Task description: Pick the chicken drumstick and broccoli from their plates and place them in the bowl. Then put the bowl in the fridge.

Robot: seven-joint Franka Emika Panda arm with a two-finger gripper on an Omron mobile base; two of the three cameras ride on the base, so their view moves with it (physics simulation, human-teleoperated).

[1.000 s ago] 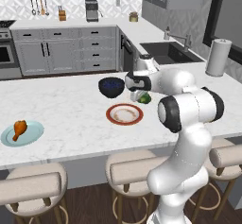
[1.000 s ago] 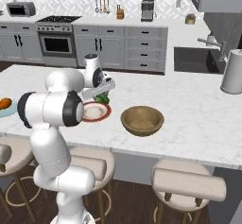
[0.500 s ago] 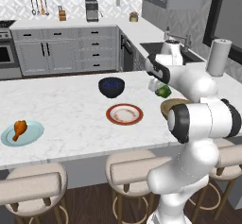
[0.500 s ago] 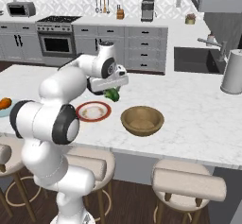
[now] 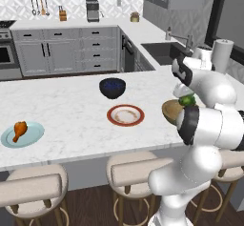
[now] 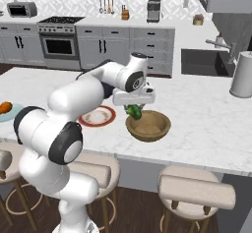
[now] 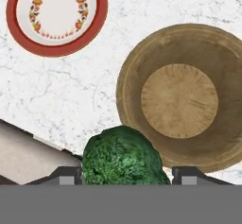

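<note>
I have the gripper (image 6: 134, 110) clamped on the broccoli (image 6: 133, 111), which hangs in the air just at the near-left rim of the bowl (image 6: 148, 125) in the right base view, above the counter (image 6: 206, 124) rather than resting on anything. Looking along the hand, I see the broccoli (image 7: 124, 158) sitting between the two fingertips (image 7: 64, 176), with the bowl (image 7: 184, 95) ahead and to the right, its inside bare, and the broccoli overlapping only the bowl's lower-left edge. The red-rimmed plate (image 7: 56, 16) is up at the left of that view, well apart from the bowl, with nothing on it. From the left base view I see the broccoli (image 5: 187, 100) as a green patch tucked against the arm, over the bowl (image 5: 170, 111), most of which the arm hides. The red-rimmed plate (image 5: 126, 115) lies just left of the bowl, and the dark bowl (image 5: 112, 87) stands behind it. The drumstick (image 5: 19, 129) lies on the blue plate (image 5: 33, 135) far to the left on the counter, well apart from the rest. I cannot make out the fridge from these views.
</note>
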